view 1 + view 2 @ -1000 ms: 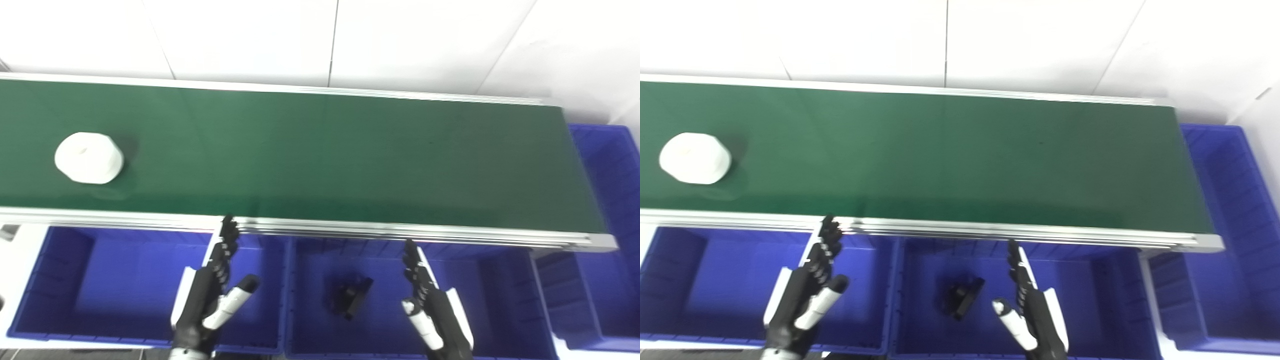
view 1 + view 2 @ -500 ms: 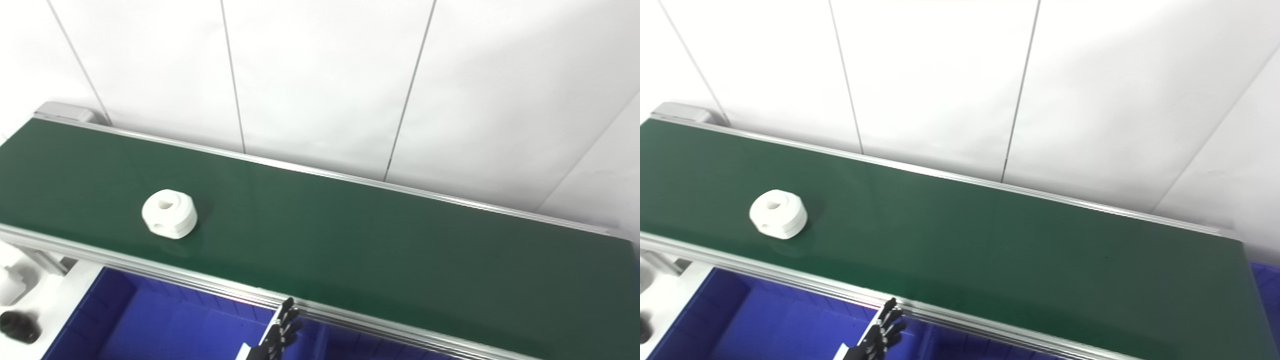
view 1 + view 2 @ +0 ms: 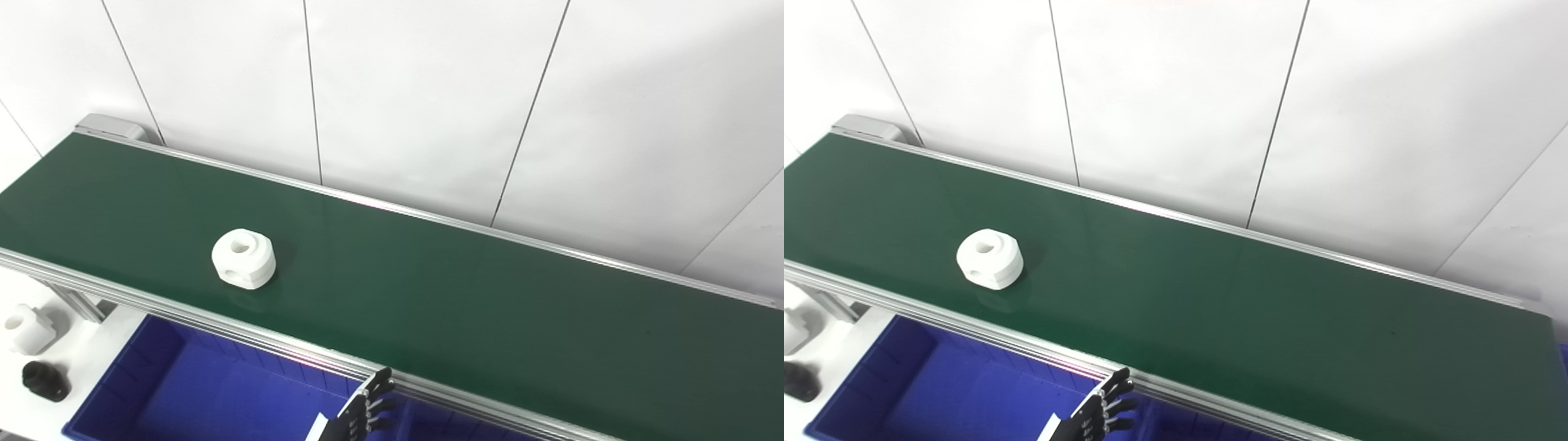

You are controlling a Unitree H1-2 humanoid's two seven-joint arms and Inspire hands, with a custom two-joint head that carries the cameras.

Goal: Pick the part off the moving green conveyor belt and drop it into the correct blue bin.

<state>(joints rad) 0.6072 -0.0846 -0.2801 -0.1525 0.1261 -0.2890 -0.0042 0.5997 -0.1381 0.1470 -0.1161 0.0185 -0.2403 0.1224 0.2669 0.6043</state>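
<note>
A white round part (image 3: 244,258) with a hole in its top lies on the green conveyor belt (image 3: 459,288), left of the middle; it also shows in the right eye view (image 3: 990,258). Only the spread fingertips of my left hand (image 3: 361,411) show at the bottom edge, over a blue bin (image 3: 202,392) just in front of the belt's near rail. The hand is open and holds nothing. It is well to the right of the part and nearer to me. My right hand is out of view.
A white part (image 3: 27,327) and a black part (image 3: 44,381) sit on the white surface at the bottom left, beside the bin. A white panelled wall stands behind the belt. The belt's aluminium rail (image 3: 184,309) runs between belt and bins.
The camera has tilted up and swung left, so the right hand and most of the bins left the picture. The white part has travelled to the right along the belt. My left hand stays open.
</note>
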